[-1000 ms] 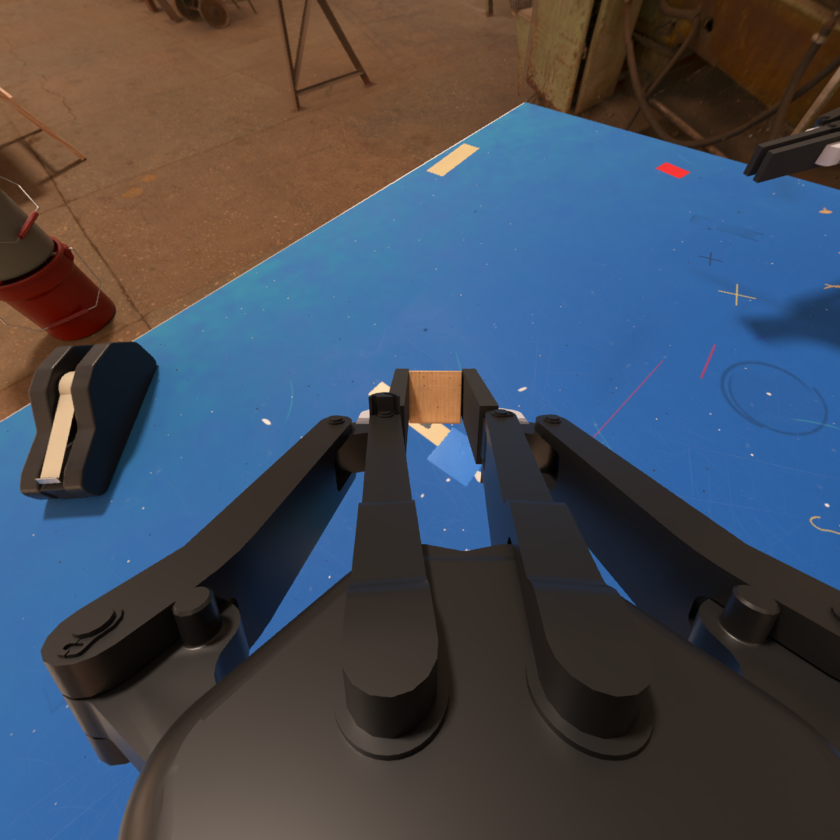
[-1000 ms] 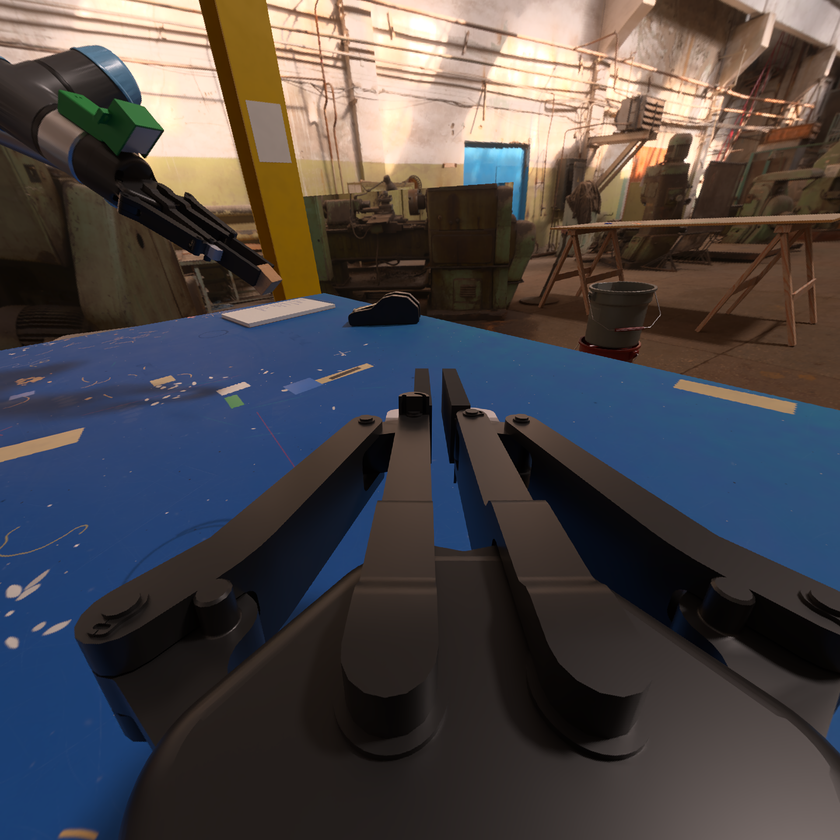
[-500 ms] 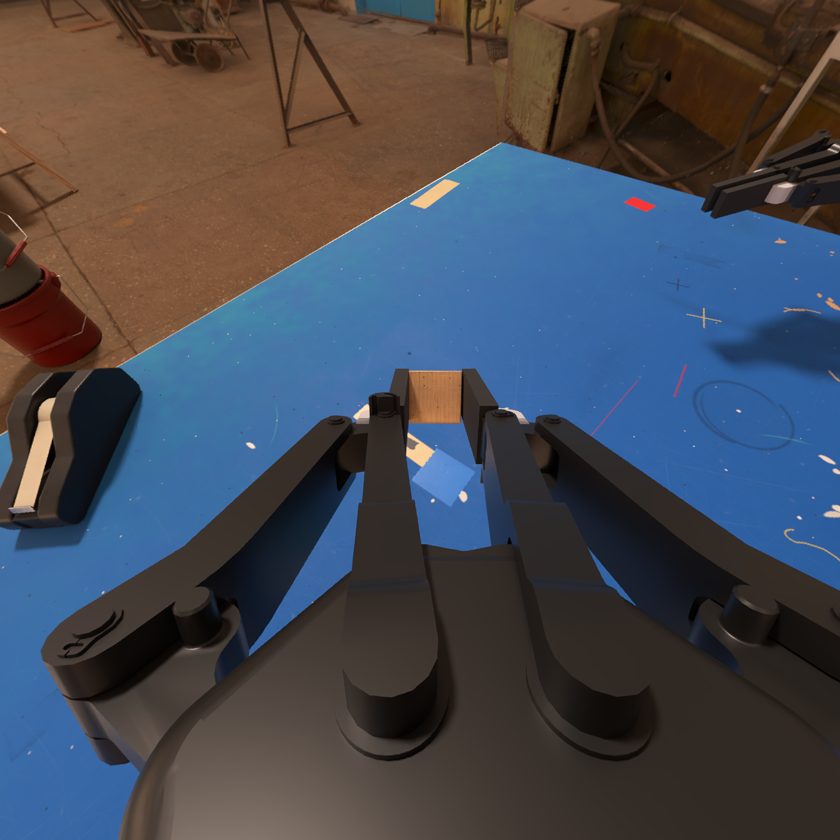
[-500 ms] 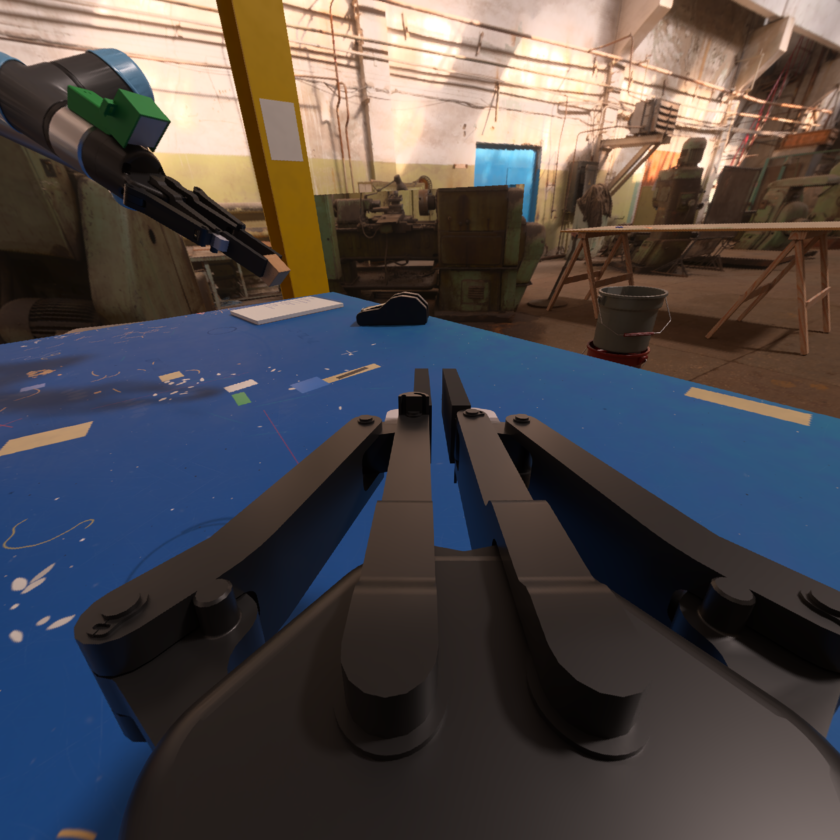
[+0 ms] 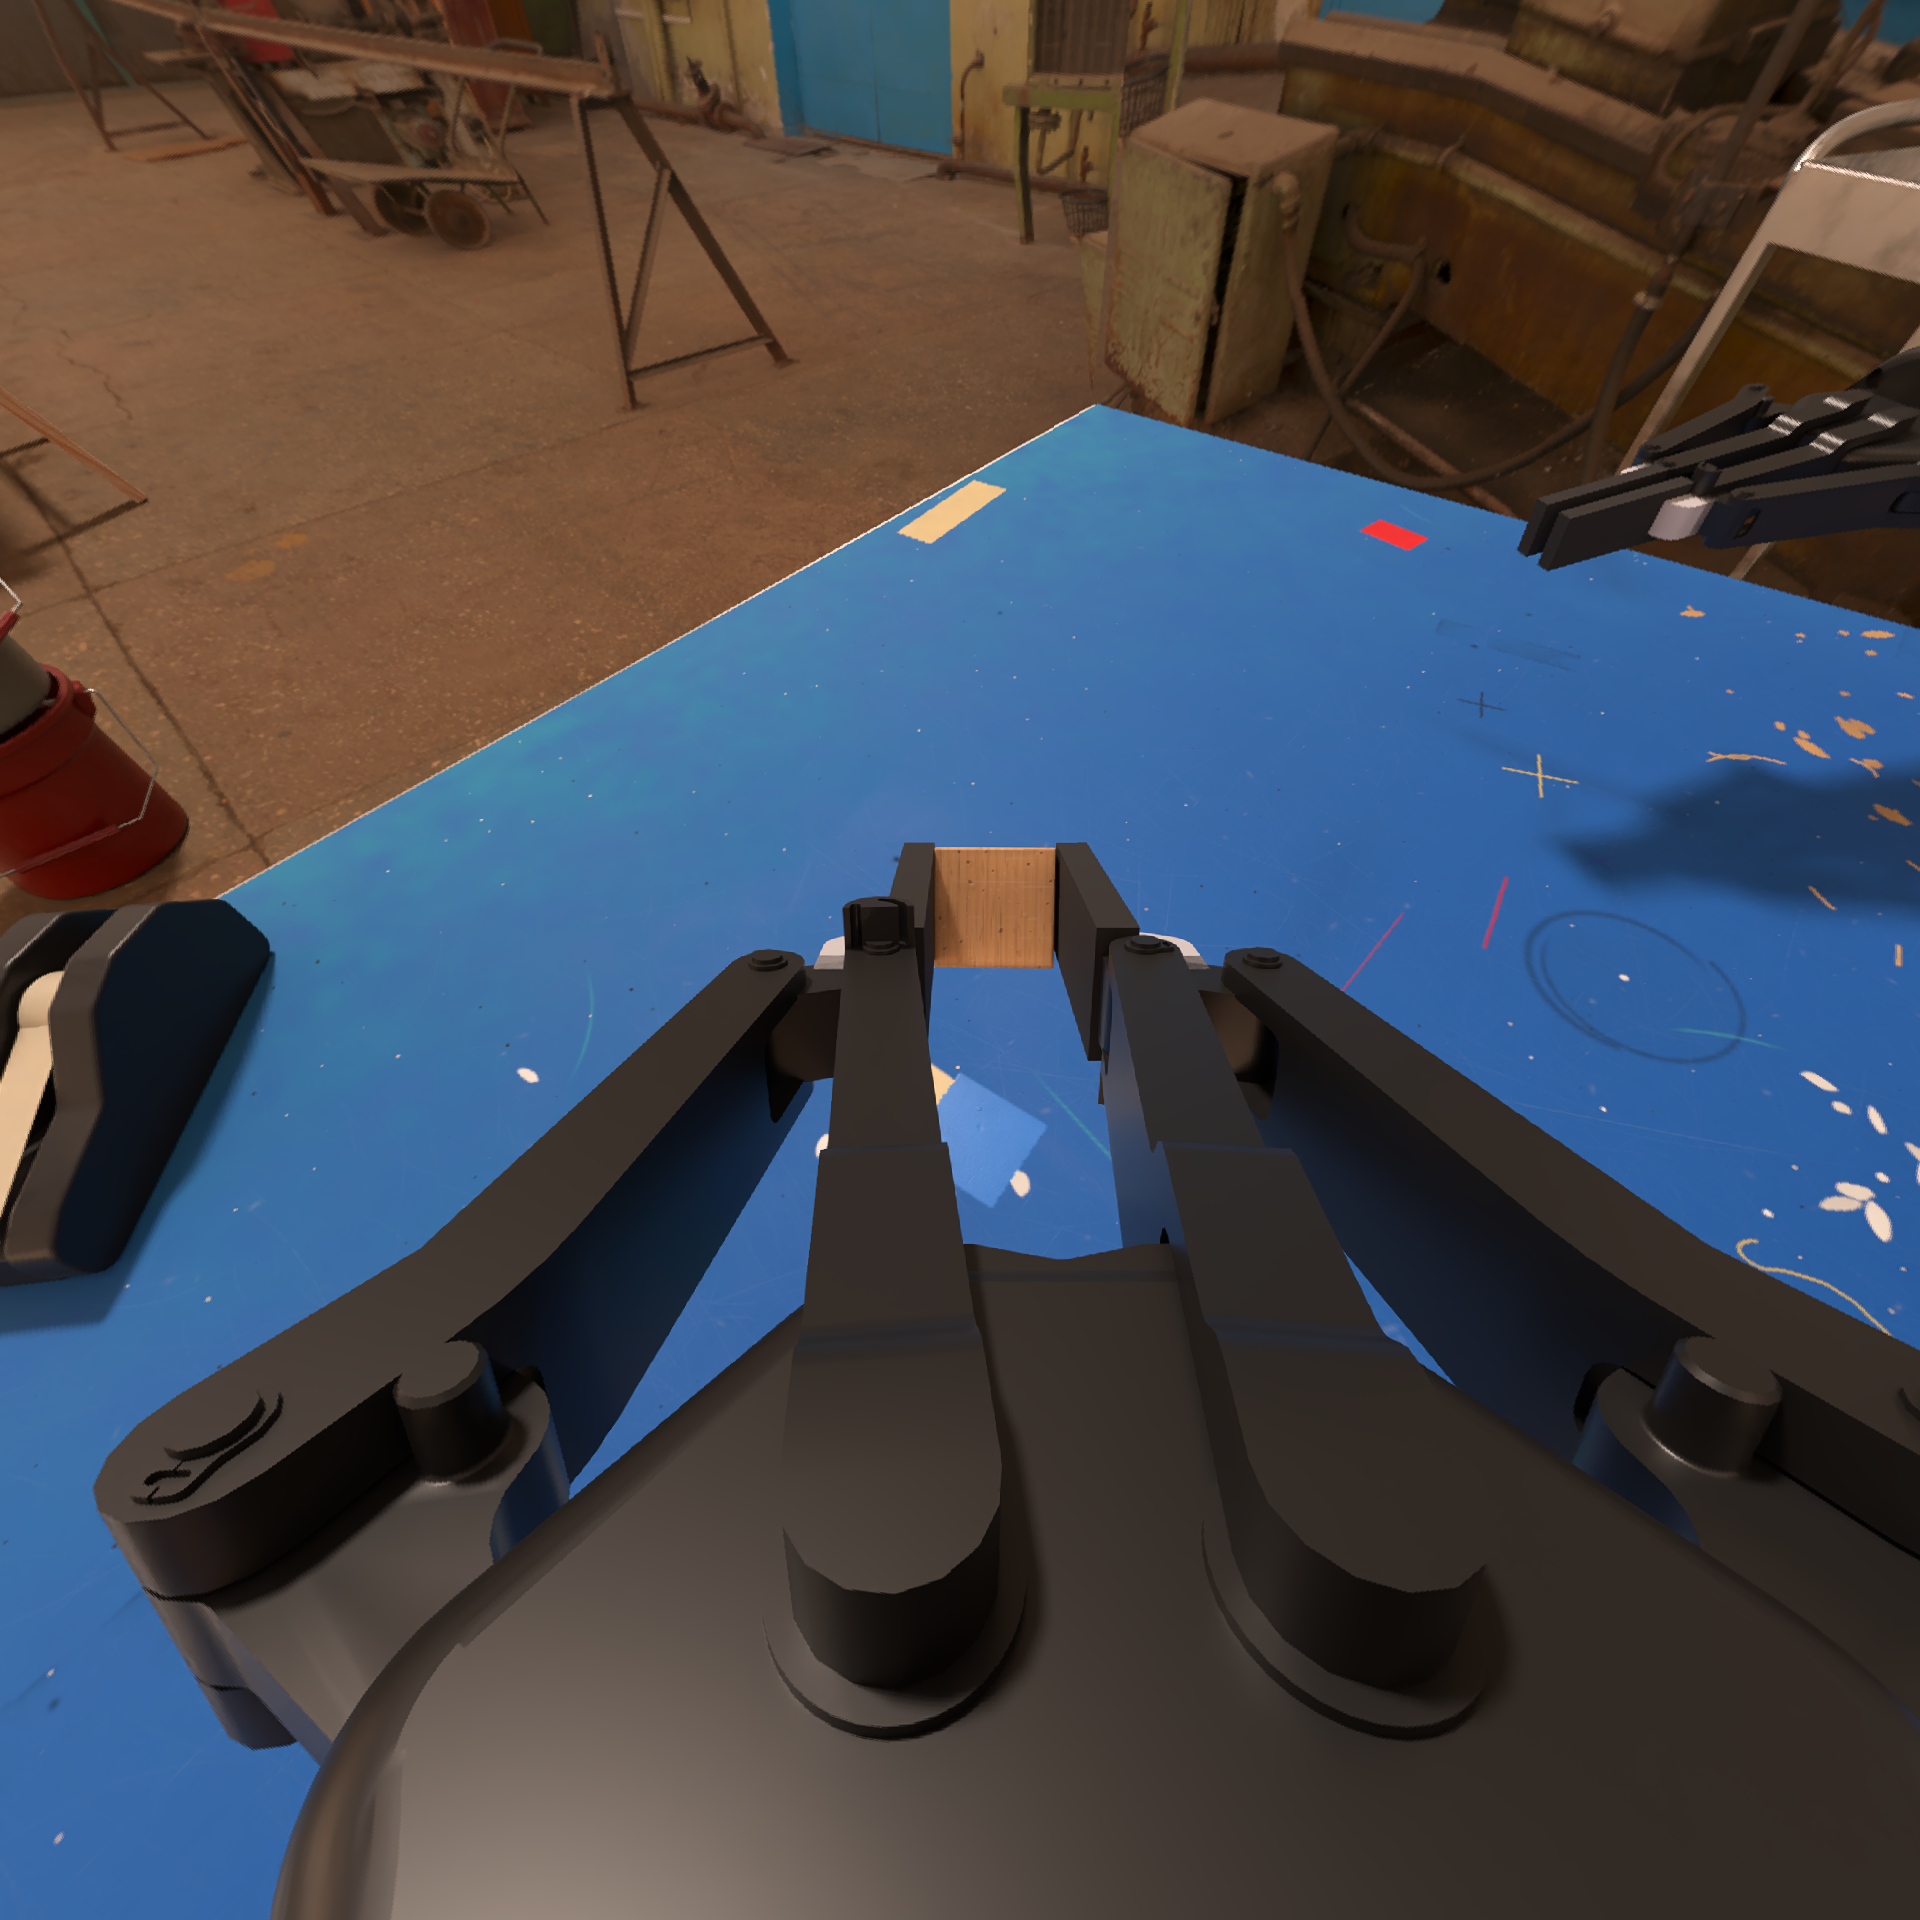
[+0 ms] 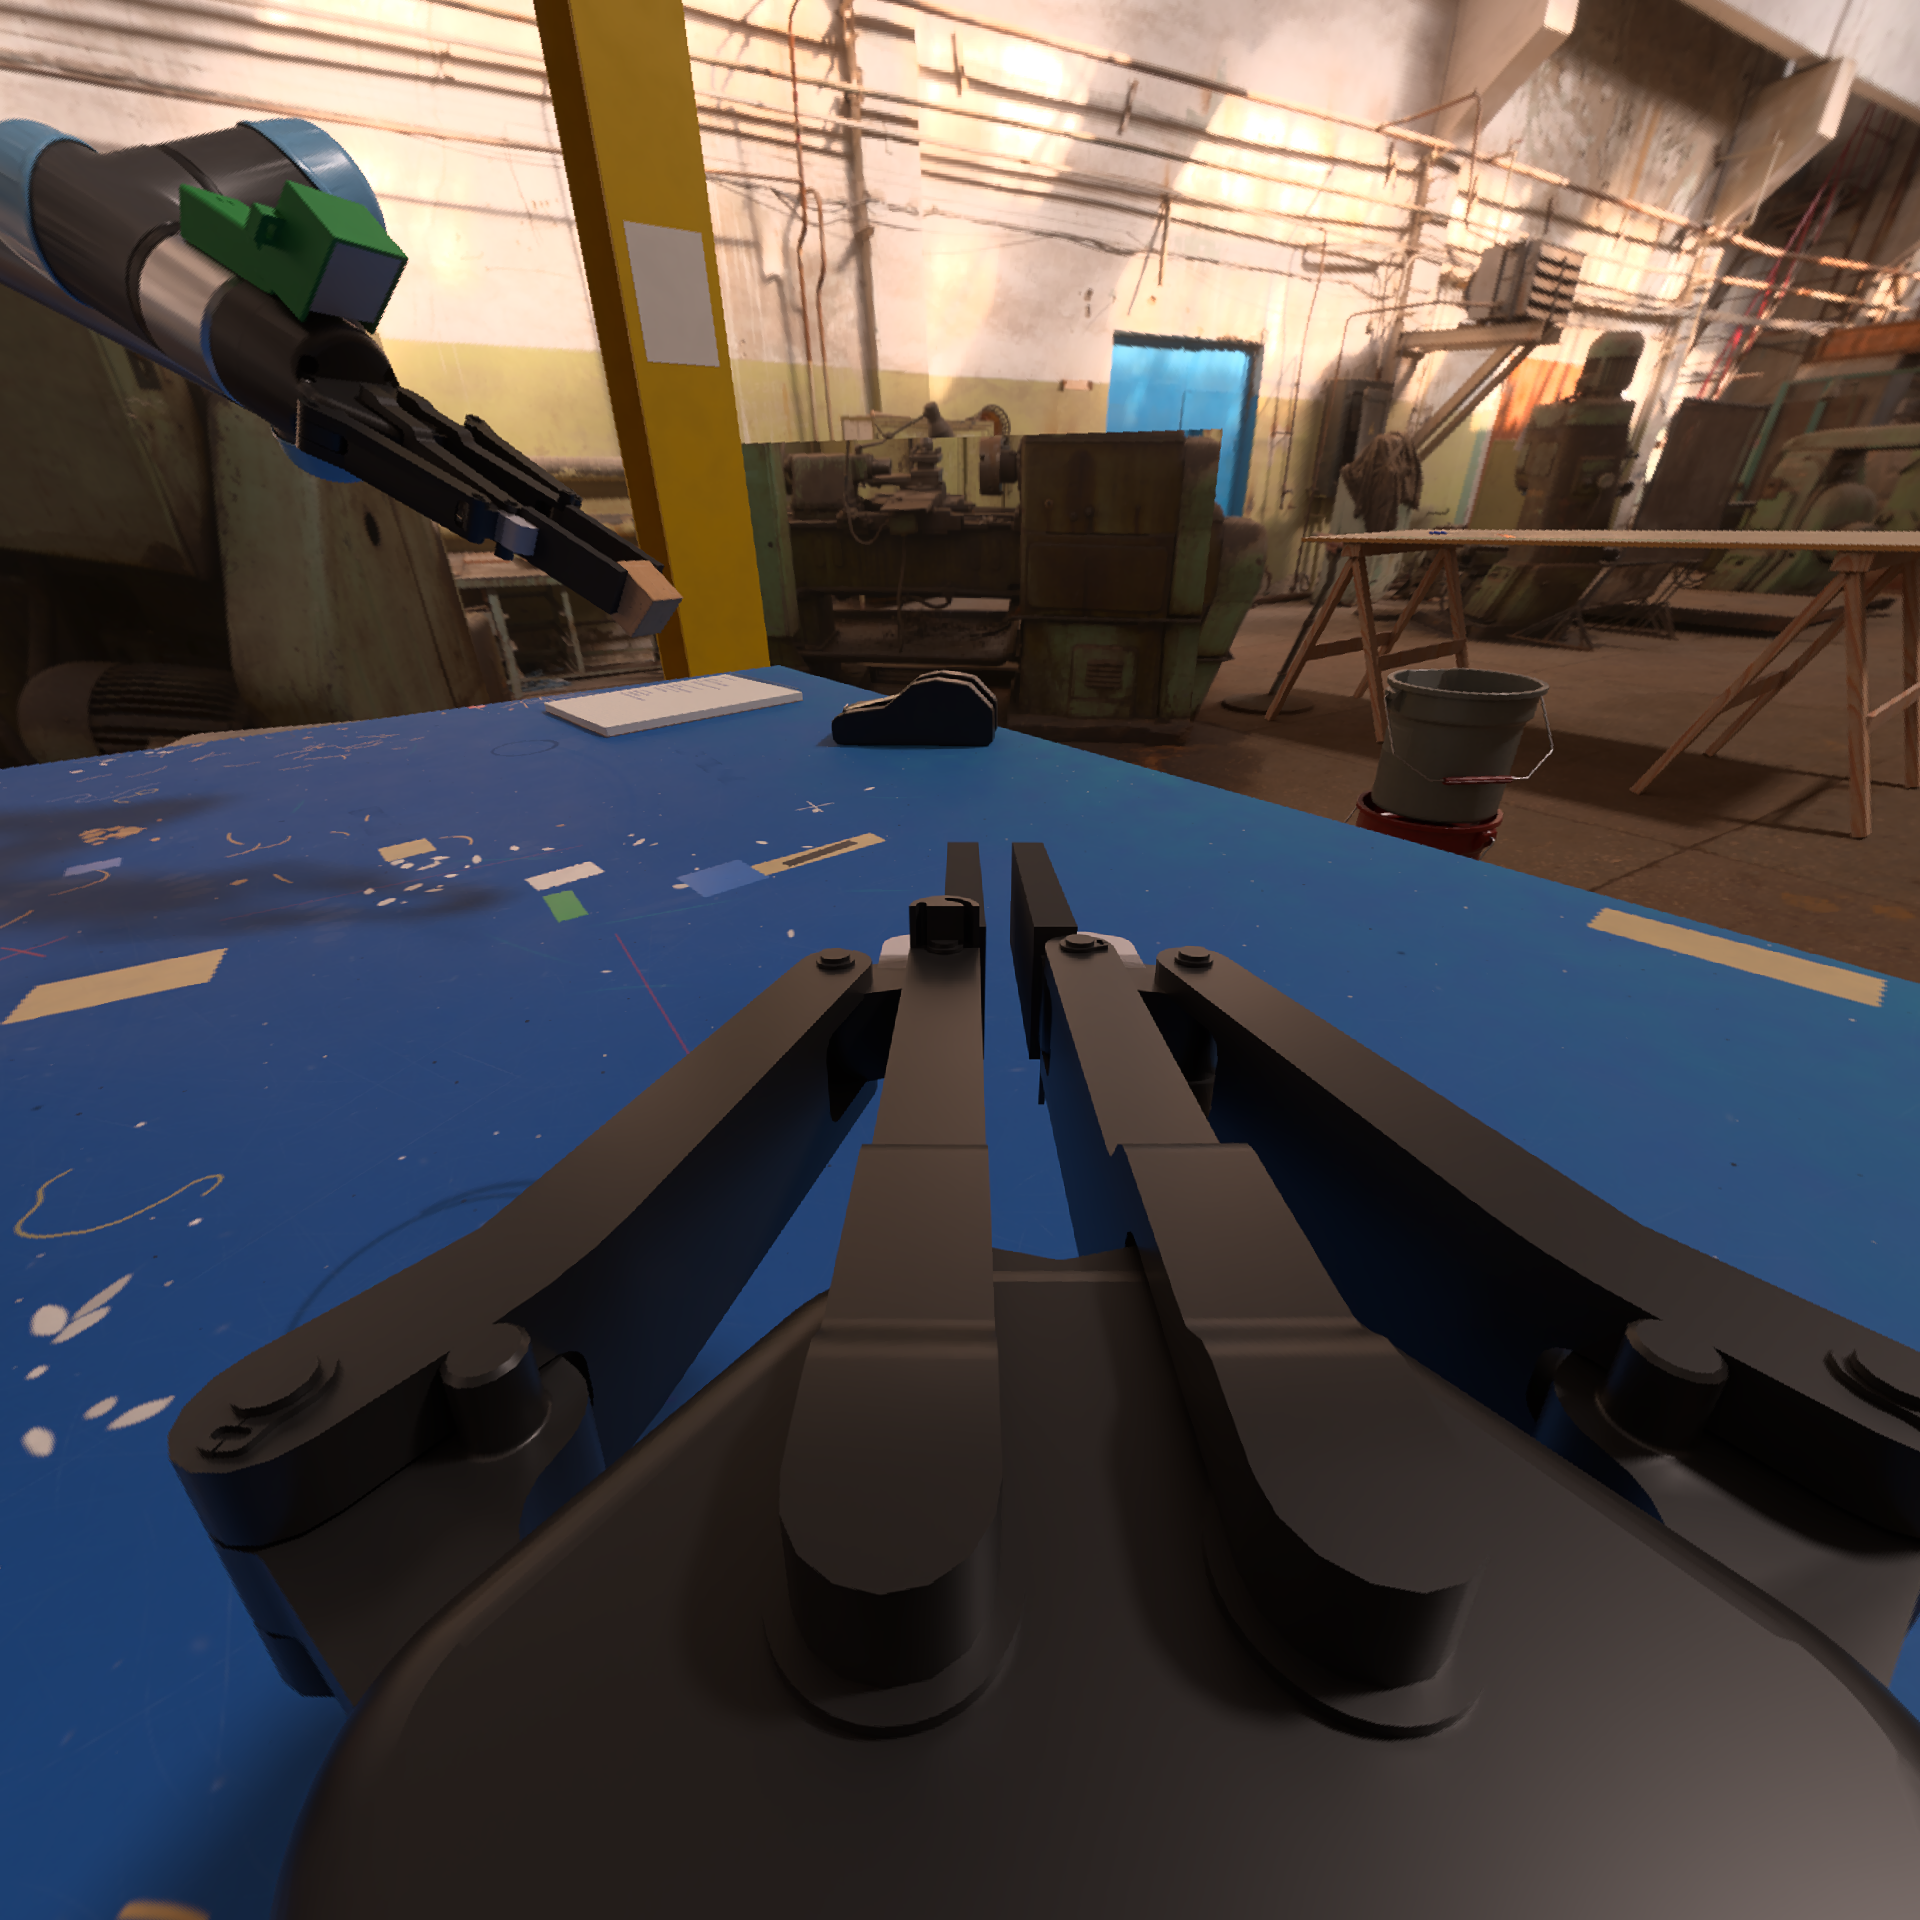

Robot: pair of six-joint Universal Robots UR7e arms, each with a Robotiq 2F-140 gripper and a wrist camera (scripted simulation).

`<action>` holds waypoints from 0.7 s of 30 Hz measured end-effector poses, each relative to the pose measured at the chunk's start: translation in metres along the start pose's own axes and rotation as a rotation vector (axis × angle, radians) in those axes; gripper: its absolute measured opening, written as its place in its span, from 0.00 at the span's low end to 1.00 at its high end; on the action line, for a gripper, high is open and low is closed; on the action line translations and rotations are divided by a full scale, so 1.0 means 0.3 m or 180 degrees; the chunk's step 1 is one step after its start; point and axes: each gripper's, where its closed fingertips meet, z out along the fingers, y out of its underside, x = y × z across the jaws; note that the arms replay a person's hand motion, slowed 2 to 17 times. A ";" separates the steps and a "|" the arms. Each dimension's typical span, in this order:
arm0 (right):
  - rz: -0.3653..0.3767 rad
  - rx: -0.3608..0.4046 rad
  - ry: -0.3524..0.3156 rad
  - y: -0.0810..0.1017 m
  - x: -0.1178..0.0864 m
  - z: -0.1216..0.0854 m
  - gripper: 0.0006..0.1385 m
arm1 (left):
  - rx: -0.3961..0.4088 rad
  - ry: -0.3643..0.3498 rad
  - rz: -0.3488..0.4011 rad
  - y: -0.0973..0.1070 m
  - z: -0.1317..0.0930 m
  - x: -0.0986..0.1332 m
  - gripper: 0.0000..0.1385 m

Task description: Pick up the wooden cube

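My left claw (image 5: 994,902) is closed on the wooden cube (image 5: 994,906), one finger pressed flat against each side of it, and the cube sits right at the fingertips, at 12 o'clock in my left wrist view. From my right wrist view the same cube (image 6: 646,603) appears at about 10 o'clock, clearly in the air above the blue counter (image 6: 1351,1039), so I judge that the pick is already made and the step now is only to carry the cube up safely. To do this well I should keep the squeeze constant and rise straight, without turning the wrist, because the cube is held only near the tips and a sudden movement could let it rotate or slip out. I also should not press harder, since the two faces are already held flat. My right claw (image 6: 994,883) holds nothing; its fingers are almost together, with only a narrow gap between them, and it hangs low over the counter, well apart from the cube. It is better that it waits there and does not cross the way of the left arm. On the counter, a dark tape dispenser (image 5: 94,1081) lies at 9 o'clock in the left view, and a white flat board (image 6: 673,701) lies near the far edge in the right view; both are away from my path, so I need no detour.
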 end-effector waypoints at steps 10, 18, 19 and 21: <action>-0.0056 0.0006 -0.0036 -0.005 -0.014 0.010 0.06 | 0.0124 0.0084 0.0004 -0.029 0.004 0.033 0.22; -0.0108 0.0009 -0.0065 -0.010 -0.026 0.019 0.06 | 0.0219 0.0157 0.0011 -0.051 0.011 0.061 0.22; -0.0115 0.0009 -0.0068 -0.011 -0.027 0.020 0.06 | 0.0231 0.0166 0.0011 -0.053 0.011 0.064 0.22; -0.0128 0.0010 -0.0075 -0.012 -0.030 0.023 0.06 | 0.0255 0.0184 0.0013 -0.059 0.013 0.072 0.22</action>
